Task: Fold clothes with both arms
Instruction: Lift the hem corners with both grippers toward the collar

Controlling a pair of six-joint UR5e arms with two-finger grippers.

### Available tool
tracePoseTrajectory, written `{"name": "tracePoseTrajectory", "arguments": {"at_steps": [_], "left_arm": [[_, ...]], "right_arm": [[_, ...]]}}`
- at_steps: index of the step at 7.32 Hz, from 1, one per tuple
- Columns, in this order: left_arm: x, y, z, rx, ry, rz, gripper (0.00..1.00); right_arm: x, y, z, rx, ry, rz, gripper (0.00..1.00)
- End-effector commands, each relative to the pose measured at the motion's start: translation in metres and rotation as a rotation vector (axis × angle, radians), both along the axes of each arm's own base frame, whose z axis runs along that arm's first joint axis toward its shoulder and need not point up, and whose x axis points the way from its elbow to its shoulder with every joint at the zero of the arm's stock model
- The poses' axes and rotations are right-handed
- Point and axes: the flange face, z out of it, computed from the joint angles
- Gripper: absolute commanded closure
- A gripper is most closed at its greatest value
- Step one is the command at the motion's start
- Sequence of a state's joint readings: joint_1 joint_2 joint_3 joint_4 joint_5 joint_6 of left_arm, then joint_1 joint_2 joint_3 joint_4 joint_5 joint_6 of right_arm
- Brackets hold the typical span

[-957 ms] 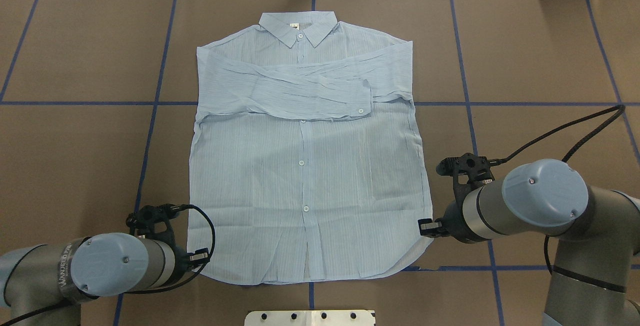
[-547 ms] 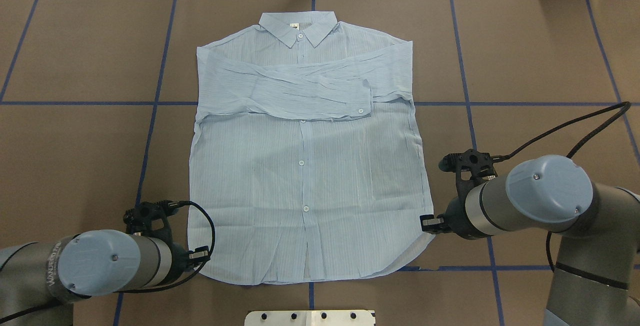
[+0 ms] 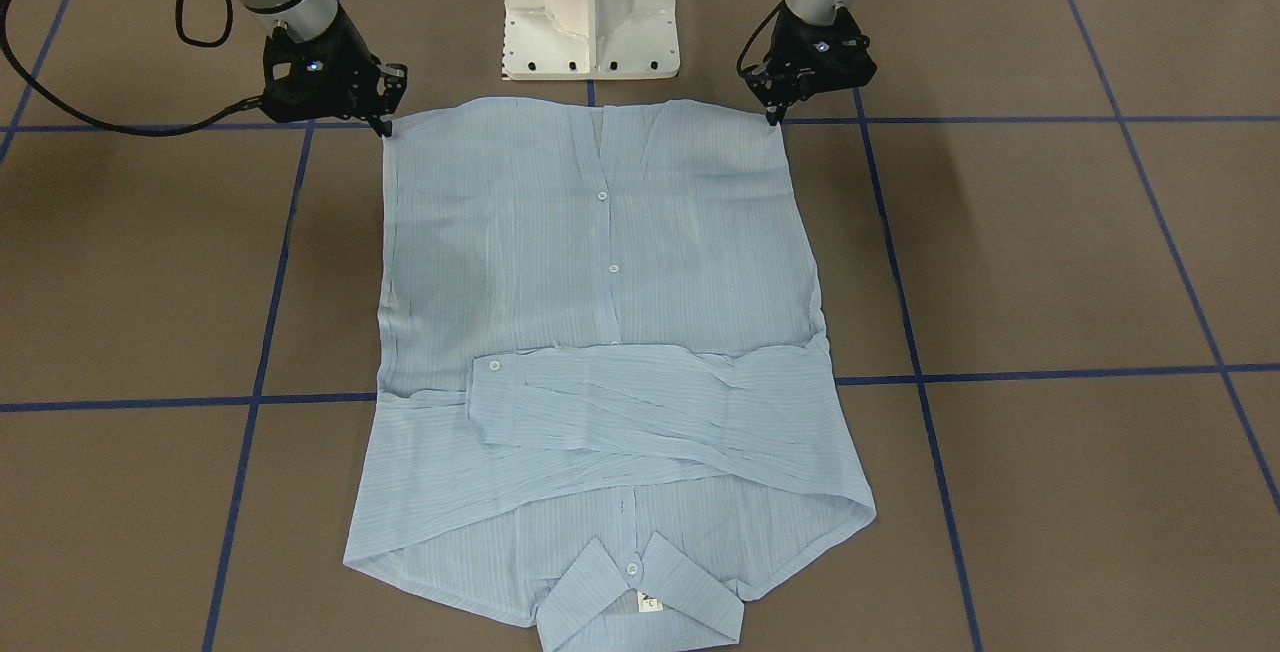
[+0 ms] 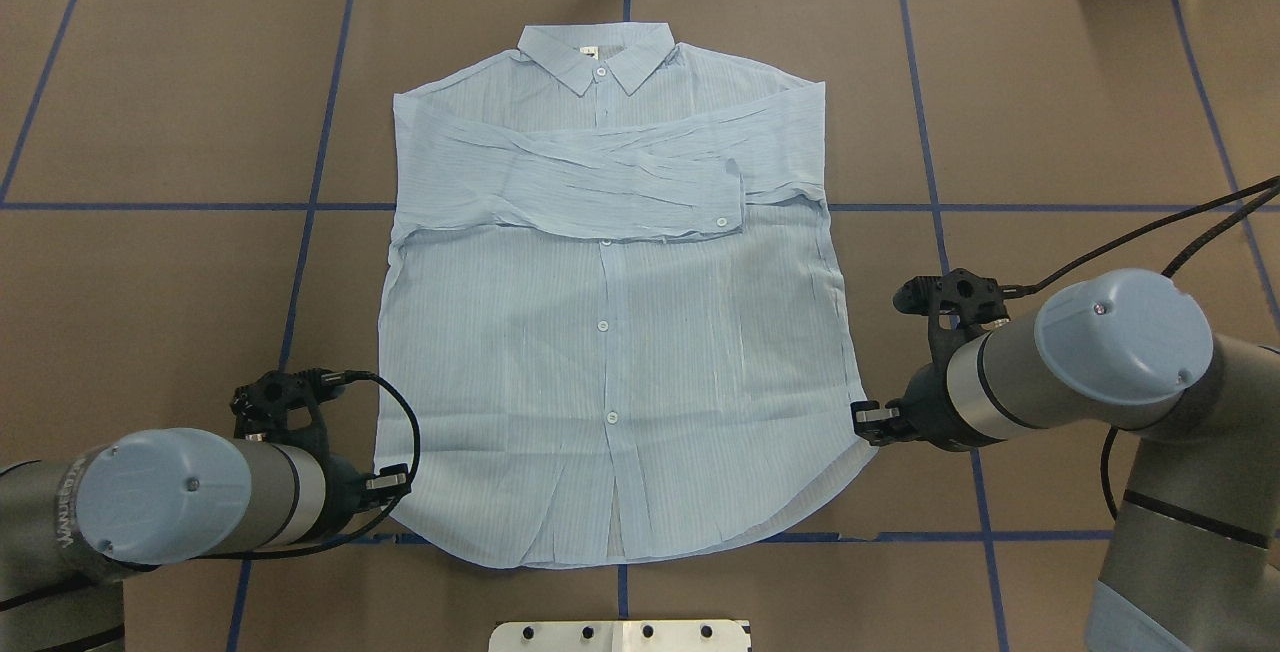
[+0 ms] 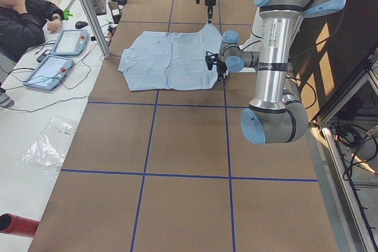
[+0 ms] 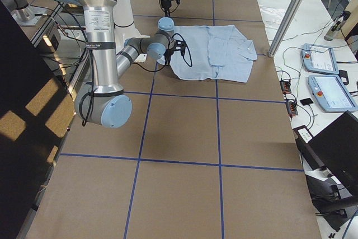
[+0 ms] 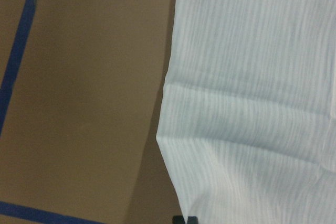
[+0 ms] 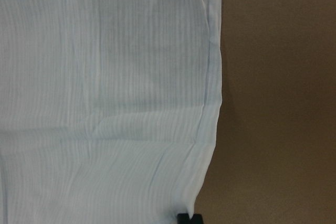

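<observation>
Left gripper (image 3: 776, 114) first: pointing down and holding the shirt (image 3: 600, 262) at its bottom corner on the robot's left side. Showing tiny black fingertips (image 7: 180, 219) very close together in the wrist view, right at the cloth's edge. Pinching the cloth. Right gripper (image 3: 386, 126) next: doing the same at the other bottom corner, and again pinching the cloth.

As for the shirt: lying flat except for its lifted hem corners, and face up in the middle of the brown table (image 3: 1050, 262), with the hem near the robot and the collar (image 3: 640, 592) far from it. Having both sleeves (image 3: 650, 412) folded across the chest.

Now for the worries, all only guessing. Maybe grabbing just the top layer of this thin cloth, leaving the back layer lying on the table and making a lumpy fold. Maybe pinching too little cloth, being so close to the very edge. Maybe letting the crinkly cloth slip out partway through lifting. Maybe lifting one corner faster or higher than the other, pulling the hem crooked and landing it slanted. Maybe dragging the whole shirt along instead of folding it, shaking the sleeves loose. Maybe pushing too hard into the table and catching its brown cover.
</observation>
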State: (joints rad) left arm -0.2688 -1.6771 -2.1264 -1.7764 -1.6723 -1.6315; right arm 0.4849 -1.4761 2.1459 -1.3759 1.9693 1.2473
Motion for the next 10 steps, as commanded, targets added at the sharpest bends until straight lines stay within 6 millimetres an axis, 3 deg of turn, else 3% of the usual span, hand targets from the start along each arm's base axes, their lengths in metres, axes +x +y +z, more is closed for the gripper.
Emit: {"name": "tracePoseTrajectory", "arguments": {"at_steps": [1, 3, 7, 8, 10], "left_arm": [[-0.008, -0.015, 0.002, 0.033, -0.010, -0.002, 1.00], [-0.015, -0.025, 0.002, 0.056, -0.012, 0.002, 1.00], [-0.027, -0.035, -0.005, 0.047, 0.013, 0.026, 1.00], [-0.028, -0.035, -0.005, 0.046, 0.013, 0.026, 1.00], [-0.047, -0.038, -0.026, 0.050, 0.062, 0.019, 1.00]], "right_arm": [[0.007, -0.008, -0.002, -0.009, -0.010, 0.008, 1.00], [0.017, -0.019, -0.003, -0.019, -0.019, 0.014, 1.00], [0.059, -0.053, -0.009, -0.080, -0.071, 0.047, 1.00], [0.059, -0.054, -0.010, -0.080, -0.073, 0.047, 1.00], [0.058, -0.059, -0.018, -0.070, -0.087, 0.051, 1.00]]}}
